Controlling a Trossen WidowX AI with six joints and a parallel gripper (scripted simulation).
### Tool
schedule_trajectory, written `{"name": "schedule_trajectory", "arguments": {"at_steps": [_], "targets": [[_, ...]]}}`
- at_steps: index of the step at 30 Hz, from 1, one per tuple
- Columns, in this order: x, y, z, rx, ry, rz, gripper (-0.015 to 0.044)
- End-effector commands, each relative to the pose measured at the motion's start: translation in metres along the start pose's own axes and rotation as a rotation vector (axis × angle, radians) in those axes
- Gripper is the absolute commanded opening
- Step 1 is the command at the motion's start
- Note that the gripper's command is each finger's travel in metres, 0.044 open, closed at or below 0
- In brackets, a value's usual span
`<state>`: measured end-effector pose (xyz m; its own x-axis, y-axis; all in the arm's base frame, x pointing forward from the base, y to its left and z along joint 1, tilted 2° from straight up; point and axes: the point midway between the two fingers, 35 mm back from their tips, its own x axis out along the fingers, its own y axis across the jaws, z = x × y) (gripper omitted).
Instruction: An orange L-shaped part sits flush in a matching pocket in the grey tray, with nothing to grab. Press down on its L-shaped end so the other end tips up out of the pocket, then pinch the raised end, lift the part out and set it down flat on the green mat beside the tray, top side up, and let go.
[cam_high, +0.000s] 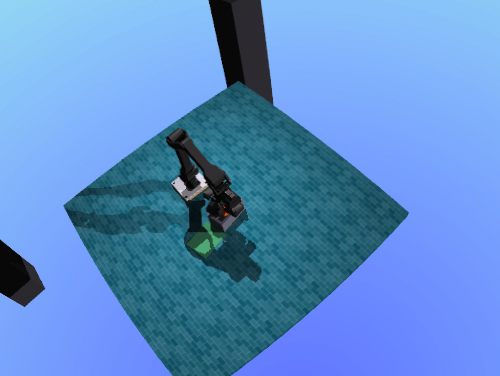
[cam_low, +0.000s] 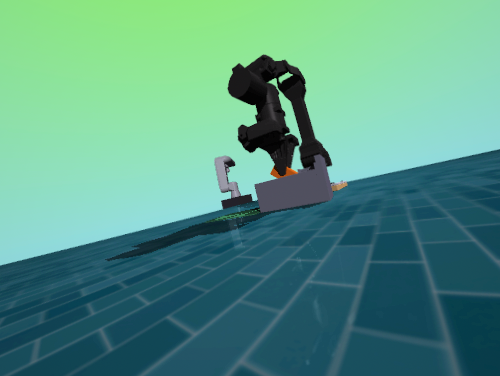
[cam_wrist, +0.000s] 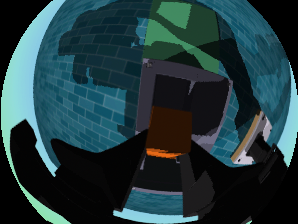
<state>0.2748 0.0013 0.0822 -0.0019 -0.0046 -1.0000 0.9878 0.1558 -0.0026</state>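
Observation:
The orange L-shaped part (cam_low: 278, 174) (cam_wrist: 169, 132) (cam_high: 225, 213) is tipped in the grey tray (cam_low: 292, 194) (cam_high: 226, 222) (cam_wrist: 148, 76), with one end raised above the tray's top. My gripper (cam_low: 285, 165) (cam_wrist: 165, 136) (cam_high: 222, 210) is down over the tray and shut on that raised end. In the wrist view the part stands dark between my two fingers, with a bright orange edge near the fingertips. The green mat (cam_high: 200, 245) (cam_wrist: 182, 26) lies flat on the floor right beside the tray, partly in the arm's shadow.
The arm's base (cam_high: 189, 187) stands on a pale plate behind the tray. A small grey stand (cam_low: 226, 175) rises on a dark foot left of the tray in the exterior view. Tall black posts (cam_high: 242, 45) (cam_high: 17, 280) stand at the floor's edges.

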Motion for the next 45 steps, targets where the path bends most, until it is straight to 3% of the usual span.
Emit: {"name": "schedule_trajectory", "arguments": {"at_steps": [1,45], "targets": [[-0.001,0.0,0.0,0.0,0.0,0.001,0.0],[-0.069,0.0,0.0,0.003,-0.004,-0.002,0.0]]}}
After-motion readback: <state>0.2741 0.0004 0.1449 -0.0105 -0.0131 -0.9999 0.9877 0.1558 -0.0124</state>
